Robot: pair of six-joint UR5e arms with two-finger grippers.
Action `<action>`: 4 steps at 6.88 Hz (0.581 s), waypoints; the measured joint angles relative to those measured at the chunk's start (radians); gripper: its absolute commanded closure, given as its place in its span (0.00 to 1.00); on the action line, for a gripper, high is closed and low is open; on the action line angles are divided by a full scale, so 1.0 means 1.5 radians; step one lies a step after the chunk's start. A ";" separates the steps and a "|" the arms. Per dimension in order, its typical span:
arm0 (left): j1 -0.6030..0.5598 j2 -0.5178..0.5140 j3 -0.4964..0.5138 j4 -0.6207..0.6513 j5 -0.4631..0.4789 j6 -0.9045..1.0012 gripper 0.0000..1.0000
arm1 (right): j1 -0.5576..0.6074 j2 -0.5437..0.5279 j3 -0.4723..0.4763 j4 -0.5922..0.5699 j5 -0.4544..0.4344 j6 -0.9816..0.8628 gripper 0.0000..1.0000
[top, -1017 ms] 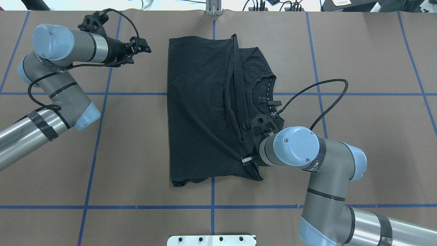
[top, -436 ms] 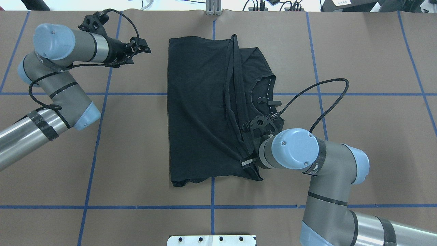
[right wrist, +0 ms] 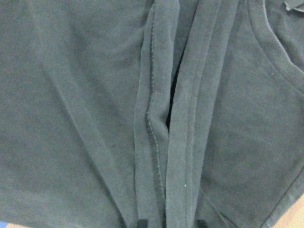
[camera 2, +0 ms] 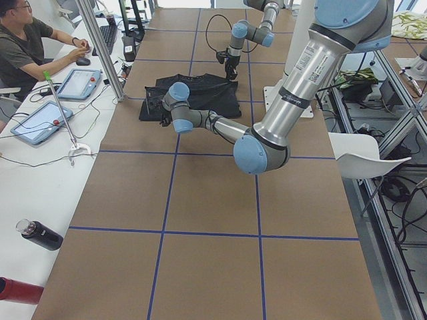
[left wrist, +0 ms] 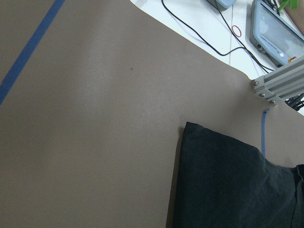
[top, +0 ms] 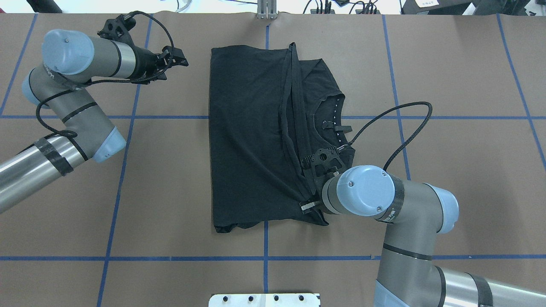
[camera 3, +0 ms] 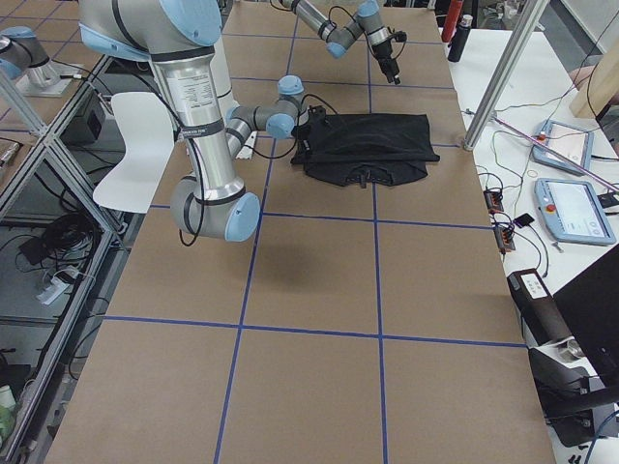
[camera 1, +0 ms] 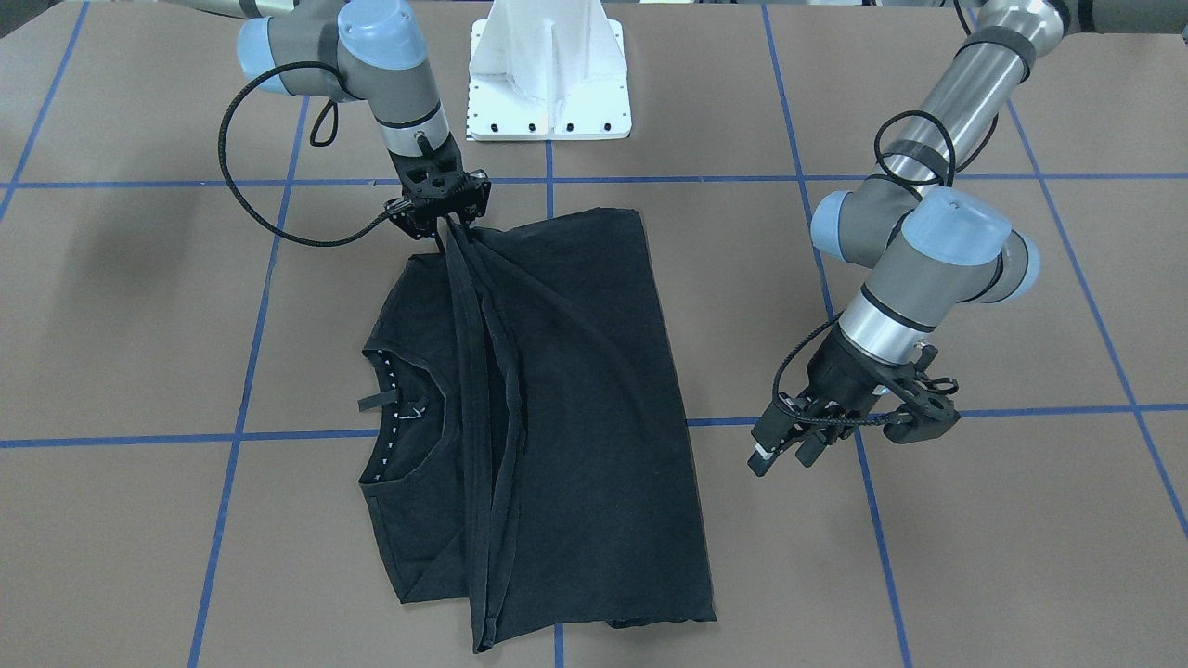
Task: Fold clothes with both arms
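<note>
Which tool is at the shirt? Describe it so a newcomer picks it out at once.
Find the black T-shirt in the middle of the brown table. At its edge nearest the white pedestal, on the side with the collar, the right tool is part open at the raised fold ridge. The left tool, by contrast, hangs open over bare table, off the shirt.

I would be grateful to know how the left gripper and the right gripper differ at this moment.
The left gripper hangs over bare table, apart from the T-shirt; the right gripper sits at the T-shirt's corner nearest the robot. The left gripper is open and empty; the right gripper is part open at bunched hems. The left gripper points aslant; the right gripper points almost straight down. Both are small, black and two-fingered.
</note>
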 measured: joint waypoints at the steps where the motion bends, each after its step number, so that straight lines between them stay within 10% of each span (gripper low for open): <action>1: 0.000 0.000 0.000 0.000 0.000 0.000 0.14 | 0.000 0.000 -0.001 0.000 0.000 0.000 0.68; 4: 0.001 0.000 0.000 0.000 0.000 0.000 0.14 | -0.002 0.000 -0.006 0.000 -0.001 0.000 0.70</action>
